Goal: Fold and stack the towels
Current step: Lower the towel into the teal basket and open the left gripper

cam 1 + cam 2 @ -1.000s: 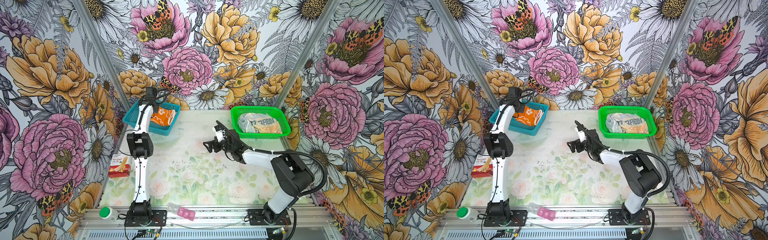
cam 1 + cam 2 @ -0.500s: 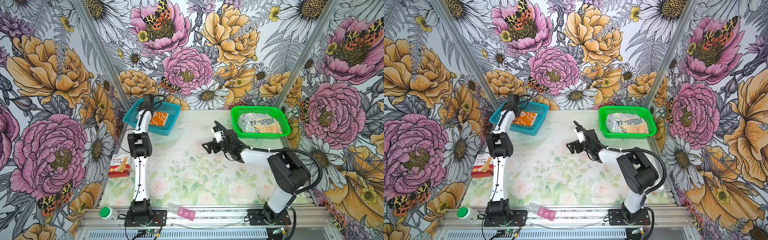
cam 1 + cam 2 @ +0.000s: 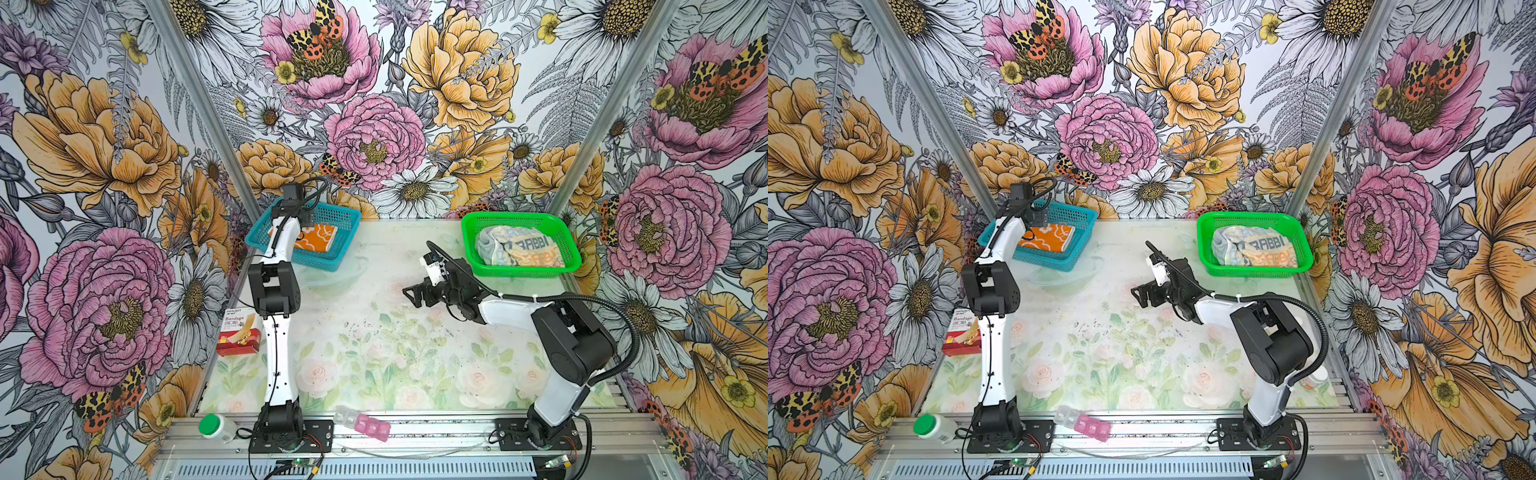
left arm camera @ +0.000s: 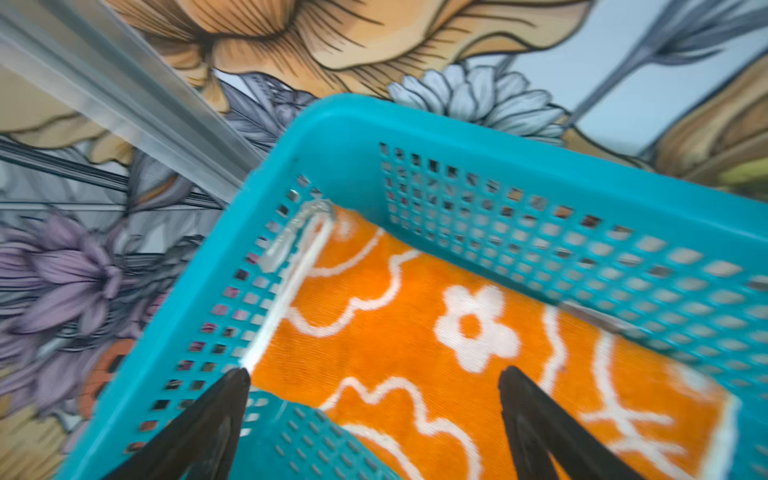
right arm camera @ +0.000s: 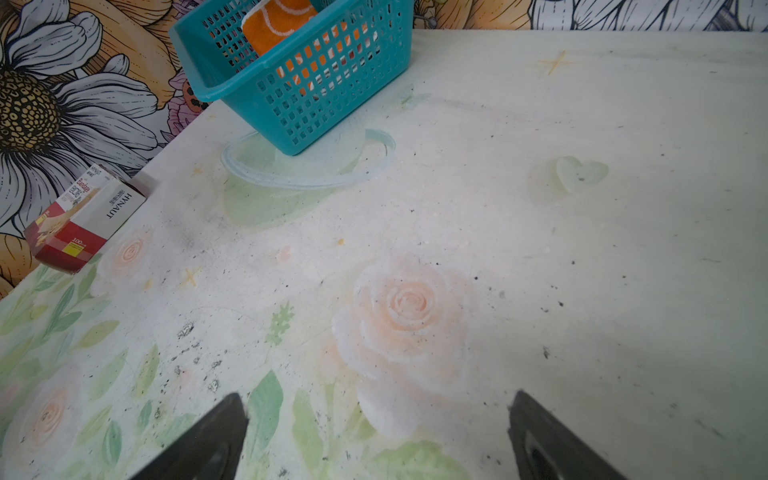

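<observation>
You had the left end effector [image 4: 372, 372] poised over the teal basket [image 4: 457, 124] at the back left of the table [image 3: 374, 332]. Its two black fingers [image 4: 224, 407] stood wide apart with nothing between them. The orange towel [image 4: 415, 332] with white flowers lay below them inside that basket, flat and in a tidy rectangle. One edge of it ran along a perforated wall. Both top views showed the same towel [image 3: 1050, 237] in the basket, partly hidden by your arm.

Your right end effector [image 5: 377, 397] hung over the middle of the table, well apart from both baskets. Its jaws were spread fully and it held nothing; only the printed rose pattern showed beneath it.

The striped towel [image 3: 523, 249] with the "RABBIT" lettering sat bunched in the green basket [image 3: 519, 272] at the back right, untouched by either arm.

A red and white bandage box [image 3: 239, 336] lay at the table's left edge. A green-capped bottle [image 3: 216, 427] lay on the front rail, near the left arm's base.
</observation>
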